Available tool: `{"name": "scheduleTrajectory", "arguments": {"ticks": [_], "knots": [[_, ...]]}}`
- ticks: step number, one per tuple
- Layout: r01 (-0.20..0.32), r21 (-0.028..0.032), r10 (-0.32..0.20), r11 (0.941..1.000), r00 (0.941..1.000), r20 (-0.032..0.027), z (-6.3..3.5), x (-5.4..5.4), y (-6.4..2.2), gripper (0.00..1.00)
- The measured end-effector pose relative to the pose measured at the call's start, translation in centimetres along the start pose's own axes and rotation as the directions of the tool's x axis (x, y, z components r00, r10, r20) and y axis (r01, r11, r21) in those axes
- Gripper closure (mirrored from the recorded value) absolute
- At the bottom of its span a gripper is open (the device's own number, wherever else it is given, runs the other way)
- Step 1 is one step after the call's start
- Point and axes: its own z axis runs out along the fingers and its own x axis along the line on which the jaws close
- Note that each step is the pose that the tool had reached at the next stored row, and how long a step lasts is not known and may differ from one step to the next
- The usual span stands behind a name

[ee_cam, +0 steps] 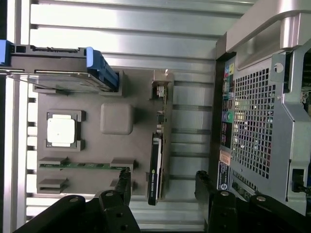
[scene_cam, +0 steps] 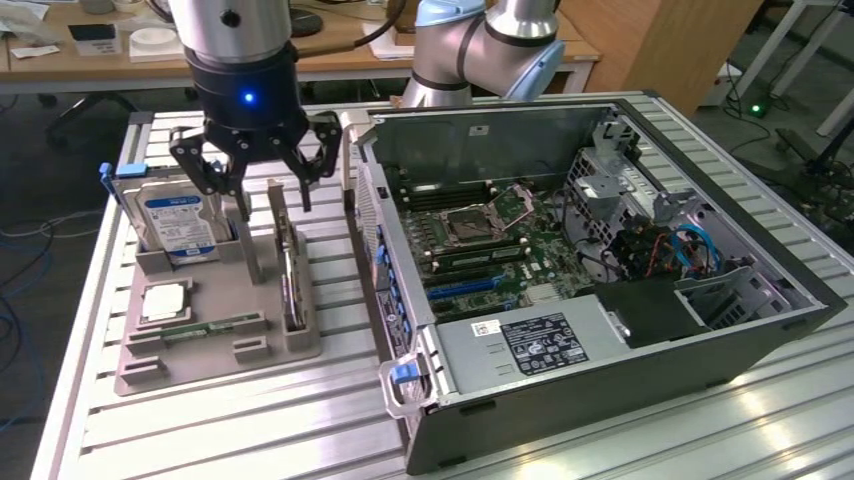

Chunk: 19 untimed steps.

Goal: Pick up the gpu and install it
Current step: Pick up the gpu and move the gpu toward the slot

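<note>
The gpu stands on its long edge in a slot of the grey tray, a thin dark card with a silvery bracket at its far end. My gripper hangs open just above it, one finger on each side of the card's far end, touching nothing. In the wrist view the gpu shows edge-on between the two black fingertips of the gripper. The open computer case lies at the exterior view's right with its motherboard exposed.
On the tray a silver hard drive with a blue-white label stands upright in a blue-handled holder. A square processor lies flat and a green memory stick stands on its long edge in front. The case wall rises close beside the tray.
</note>
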Motion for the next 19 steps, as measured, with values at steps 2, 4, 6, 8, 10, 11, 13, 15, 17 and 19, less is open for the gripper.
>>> {"name": "scheduleTrajectory", "arguments": {"ticks": [2, 4, 6, 8, 10, 11, 13, 15, 17, 19], "knots": [[0.000, 0.0001, 0.000, 1.0000, 1.0000, 0.0001, 0.06, -0.10, -0.01, 0.35], [0.000, -0.0002, 0.000, 1.0000, 1.0000, 0.0002, 0.14, -0.17, -0.01, 0.35], [0.000, 0.0001, 0.000, 1.0000, 1.0000, -0.0001, 0.17, -0.17, -0.01, 0.35], [0.000, 0.0001, 0.000, 1.0000, 1.0000, -0.0002, 0.19, -0.18, -0.02, 0.35], [0.000, 0.0000, 0.000, 1.0000, 1.0000, 0.0000, 0.20, -0.18, -0.02, 0.35], [0.000, 0.0000, 0.000, 1.0000, 1.0000, 0.0000, 0.20, -0.18, -0.02, 0.35], [0.000, -0.0002, 0.000, 1.0000, 1.0000, 0.0002, 0.26, -0.18, -0.02, 0.35], [0.000, 0.0000, 0.000, 1.0000, 1.0000, 0.0001, 0.38, -0.17, -0.03, 0.35], [0.000, -0.0001, 0.000, 1.0000, 1.0000, 0.0001, 0.54, -0.17, -0.09, 0.35], [0.000, 0.0000, 0.000, 1.0000, 1.0000, 0.0000, 0.68, -0.16, -0.12, 0.35]]}}
